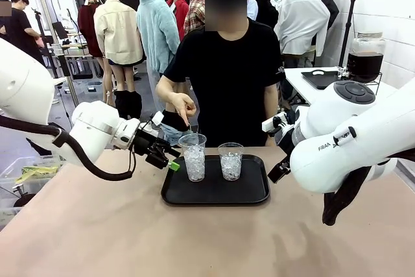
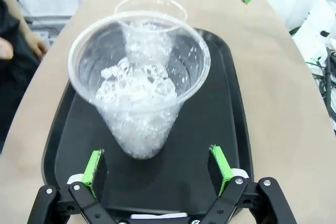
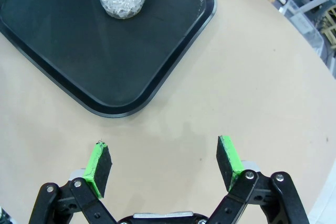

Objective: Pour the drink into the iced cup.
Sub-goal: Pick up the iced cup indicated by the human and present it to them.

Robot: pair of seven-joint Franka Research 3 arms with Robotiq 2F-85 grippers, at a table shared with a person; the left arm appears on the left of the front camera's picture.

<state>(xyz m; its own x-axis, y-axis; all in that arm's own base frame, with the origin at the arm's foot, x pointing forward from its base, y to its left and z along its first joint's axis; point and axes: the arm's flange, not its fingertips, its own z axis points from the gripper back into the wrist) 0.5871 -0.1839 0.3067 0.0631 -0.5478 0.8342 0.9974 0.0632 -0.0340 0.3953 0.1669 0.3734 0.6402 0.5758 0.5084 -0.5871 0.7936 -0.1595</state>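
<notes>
with left hand (image 2: 157, 166) and right hand (image 3: 164, 162) wide open and empty, the left just beside an iced cup (image 2: 137, 85) on the tray (image 2: 220, 129) and the drink (image 1: 364, 67) far off in a jar (image 1: 366, 42), a hard squeeze could crush the cup.

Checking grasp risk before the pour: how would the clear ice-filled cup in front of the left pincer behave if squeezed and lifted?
The cup looks like thin clear plastic, so its wall would probably flex under the left pincer. It tapers to a narrow base, so a push could tip it. The smooth tray may let it slide.
</notes>
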